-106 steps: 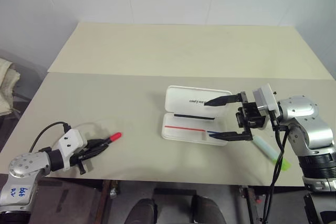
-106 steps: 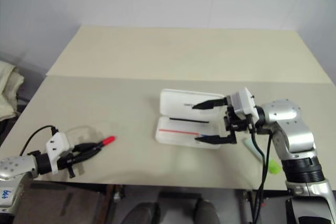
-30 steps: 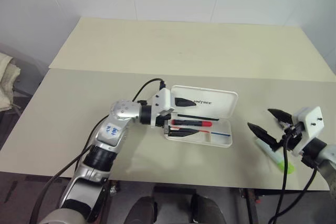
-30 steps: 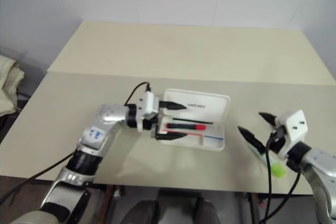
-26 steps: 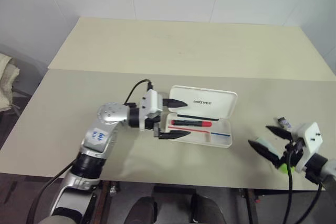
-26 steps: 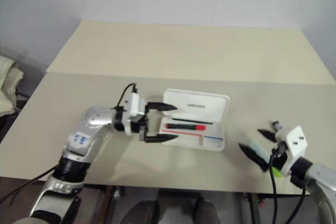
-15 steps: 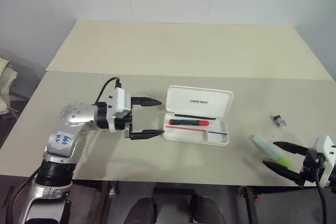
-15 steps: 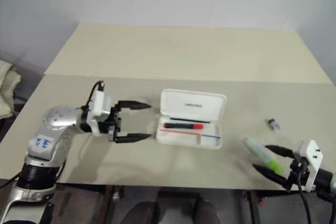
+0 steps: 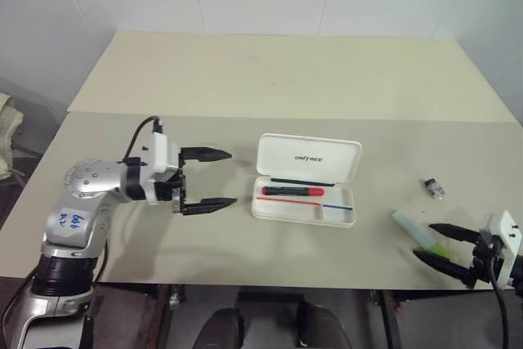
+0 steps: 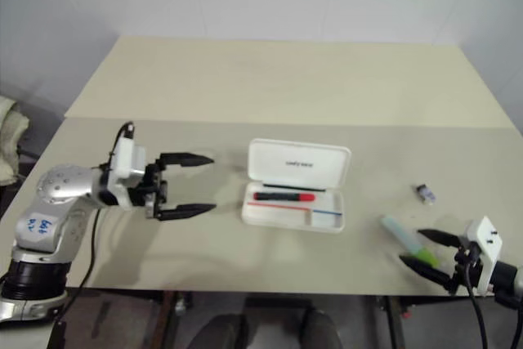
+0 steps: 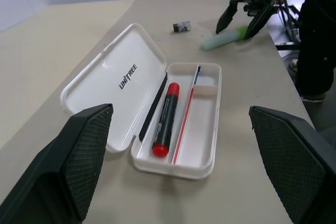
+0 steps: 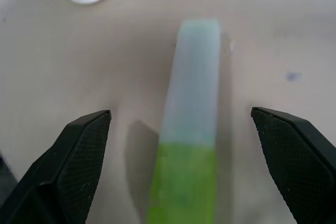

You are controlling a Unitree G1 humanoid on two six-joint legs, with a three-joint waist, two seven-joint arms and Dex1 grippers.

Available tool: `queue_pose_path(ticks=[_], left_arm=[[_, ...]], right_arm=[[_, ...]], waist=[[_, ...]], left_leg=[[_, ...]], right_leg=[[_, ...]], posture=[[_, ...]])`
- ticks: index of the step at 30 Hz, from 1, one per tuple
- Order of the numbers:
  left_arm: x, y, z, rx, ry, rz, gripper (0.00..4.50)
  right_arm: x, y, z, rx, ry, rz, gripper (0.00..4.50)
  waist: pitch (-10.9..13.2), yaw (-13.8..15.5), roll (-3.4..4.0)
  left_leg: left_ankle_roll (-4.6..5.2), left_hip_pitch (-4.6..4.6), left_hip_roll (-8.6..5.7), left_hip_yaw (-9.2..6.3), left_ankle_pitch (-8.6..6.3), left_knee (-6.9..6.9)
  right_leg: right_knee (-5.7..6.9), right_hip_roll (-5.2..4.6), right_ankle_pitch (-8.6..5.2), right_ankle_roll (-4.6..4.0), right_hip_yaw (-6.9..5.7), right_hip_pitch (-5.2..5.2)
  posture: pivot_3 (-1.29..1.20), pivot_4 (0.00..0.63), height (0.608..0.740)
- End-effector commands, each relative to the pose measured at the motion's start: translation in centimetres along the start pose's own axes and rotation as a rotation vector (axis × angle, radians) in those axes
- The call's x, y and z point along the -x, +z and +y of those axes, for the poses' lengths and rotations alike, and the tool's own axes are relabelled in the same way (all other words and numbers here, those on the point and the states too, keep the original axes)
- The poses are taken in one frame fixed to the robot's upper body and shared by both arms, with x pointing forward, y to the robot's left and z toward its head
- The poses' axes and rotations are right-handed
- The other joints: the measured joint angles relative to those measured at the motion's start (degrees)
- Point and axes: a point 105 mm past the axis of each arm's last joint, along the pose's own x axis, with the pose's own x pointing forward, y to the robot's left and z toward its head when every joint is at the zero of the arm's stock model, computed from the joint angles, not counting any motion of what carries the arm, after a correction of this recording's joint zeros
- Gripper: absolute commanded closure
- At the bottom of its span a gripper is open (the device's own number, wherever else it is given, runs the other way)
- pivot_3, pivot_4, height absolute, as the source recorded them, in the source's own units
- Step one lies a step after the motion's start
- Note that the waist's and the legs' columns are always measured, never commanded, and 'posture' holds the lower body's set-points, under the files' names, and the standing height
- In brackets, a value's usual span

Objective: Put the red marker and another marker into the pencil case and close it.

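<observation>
White case: the pencil case (image 9: 306,179) lies wide open in the middle of the counter (image 9: 245,79), lid flat behind the tray.
Red marker: the red marker (image 9: 292,190) already lies inside the tray, along its back wall.
Pale marker: the other marker (image 10: 406,240), with its lime-green end, lies on the counter near the front edge, well apart from the case.
Right gripper: the right gripper (image 10: 431,259) is spread wide, holding nothing, with one finger on each side of the green end.
Left gripper: the left gripper (image 9: 207,178) is spread wide too, holding nothing, beside the case.
Small thing: a little dark bit (image 9: 435,189) lies near the pale marker.
Doing it well: go low, keep the marker in the middle, then squeeze gently so it does not roll off the edge.
</observation>
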Motion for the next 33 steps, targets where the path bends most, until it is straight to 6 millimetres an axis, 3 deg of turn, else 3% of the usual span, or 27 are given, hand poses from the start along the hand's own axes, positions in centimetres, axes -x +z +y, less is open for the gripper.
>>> queue_pose_path(ticks=[1,4,12,16,19,25,27,30,33], left_arm=[[1.1,0.5,-0.6,0.026,-0.032,-0.023,0.05],[1.7,-0.1,-1.4,0.043,-0.08,0.016,0.0],[2.1,-0.6,-1.2,0.037,-0.106,0.053,0.0],[2.1,-0.9,-1.2,0.033,-0.112,0.064,0.0],[2.2,-1.0,-1.1,0.031,-0.111,0.067,0.0],[2.3,-1.2,-1.2,0.03,-0.099,0.074,0.0],[2.4,-1.2,-1.3,0.03,-0.097,0.076,0.0],[2.6,-1.5,-1.5,0.031,-0.091,0.088,0.0],[2.8,-1.7,-1.7,0.032,-0.085,0.096,0.0]], right_arm=[[-0.6,-0.4,1.2,-0.016,0.021,-0.011,0.0],[-1.0,-1.3,2.0,-0.027,0.021,-0.012,0.64],[-1.4,-2.2,1.8,-0.01,0.009,-0.029,3.38],[-2.4,-1.3,1.6,0.04,0.025,-0.062,3.37],[-3.6,0.6,1.5,0.098,0.055,-0.106,3.37],[-6.2,7.4,2.0,0.254,0.164,-0.235,3.37],[-6.7,8.7,2.4,0.287,0.196,-0.252,3.37],[-8.5,12.1,4.6,0.344,0.319,-0.312,3.37],[-10.0,14.3,6.9,0.371,0.423,-0.346,3.37]], waist=[[0.0,-0.08,0.0],[-0.02,-0.12,-0.04],[-0.04,-0.16,-0.1],[-0.16,-0.23,-0.29],[-0.15,-1.06,-0.31],[0.03,-1.67,0.0],[0.03,-1.5,0.0],[0.04,-1.1,0.01],[0.04,-1.1,0.02]], left_leg=[[0.0,0.04,0.0,-0.02,0.0,0.0],[-0.03,0.14,0.03,-0.02,-0.02,-0.04],[-0.01,0.22,0.08,-0.01,-0.05,-0.06],[0.0,0.24,0.12,-0.02,-0.06,-0.06],[0.01,0.36,0.13,0.01,-0.08,-0.07],[0.0,0.41,0.32,0.15,-0.07,-0.06],[-0.03,0.38,0.36,0.13,-0.08,-0.07],[-0.15,0.31,0.46,0.01,-0.22,-0.07],[-0.13,0.2,0.51,0.0,-0.35,-0.06]], right_leg=[[0.01,-0.01,0.0,0.0,0.07,0.02],[0.01,0.03,0.0,0.0,0.1,0.03],[0.03,0.09,-0.02,-0.04,0.19,0.03],[0.03,0.12,-0.02,-0.04,0.23,0.03],[0.08,0.12,0.0,-0.06,0.39,0.03],[0.13,0.27,0.08,-0.16,0.53,-0.1],[0.14,0.32,0.08,-0.16,0.53,-0.14],[0.1,0.43,0.07,-0.19,0.48,-0.16],[0.09,0.47,0.06,-0.2,0.48,-0.28]], posture=[[0.0,0.15,0.74],[0.0,0.15,0.74],[0.0,0.15,0.74],[0.0,0.15,0.74],[0.0,0.15,0.74],[0.0,0.15,0.74],[0.0,0.15,0.74],[0.0,0.15,0.74],[0.0,0.15,0.74]])
